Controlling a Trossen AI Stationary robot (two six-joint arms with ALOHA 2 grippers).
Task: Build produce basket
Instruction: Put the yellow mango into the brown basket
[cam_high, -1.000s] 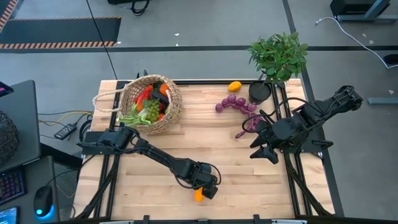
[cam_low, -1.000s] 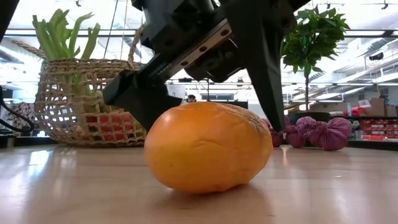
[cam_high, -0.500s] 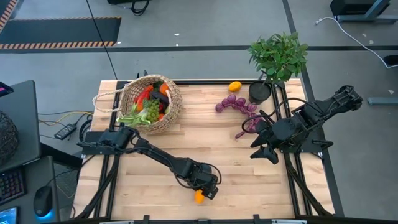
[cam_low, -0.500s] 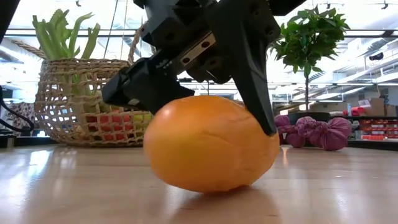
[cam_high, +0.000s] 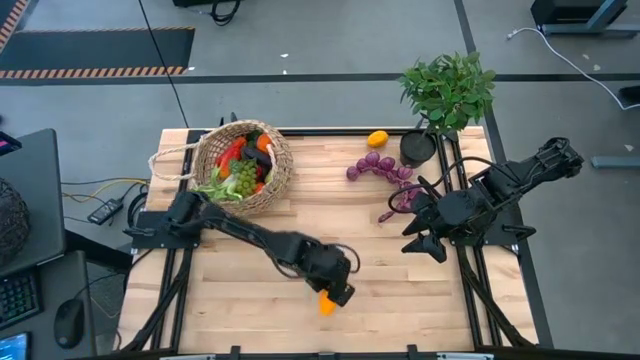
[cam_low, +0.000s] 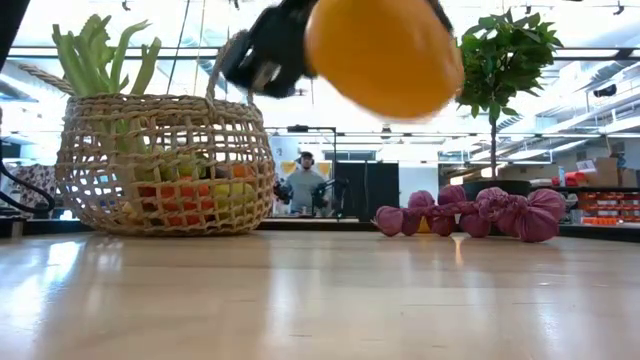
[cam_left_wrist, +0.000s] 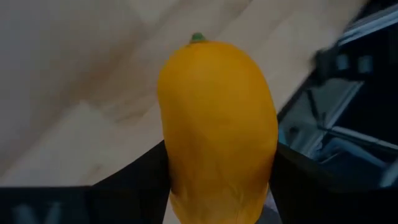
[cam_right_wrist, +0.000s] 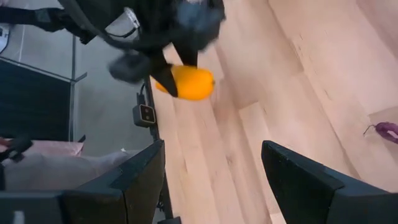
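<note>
Nearest me, at the table's front edge, my left gripper (cam_high: 335, 290) is clenched around a yellow-orange fruit (cam_low: 385, 55); the left wrist view shows its fingers (cam_left_wrist: 134, 180) pressed against both sides, and the low view shows the fruit clear of the wooden table (cam_high: 400, 260). I judge this the carry step, with the lift done and the trip to the basket left. Farther back on the right, my right gripper (cam_high: 425, 243) waits over the table's right side, its fingers spread apart and holding nothing. Beyond it lie the string of purple onions (cam_high: 380, 167) and a small orange fruit (cam_high: 377, 139) near the potted plant (cam_high: 447, 92), both unpacked. At the far left corner, the basket (cam_high: 243, 165) already holds most of the produce: leek, green grapes, red pieces. So three items look left, by my count.
</note>
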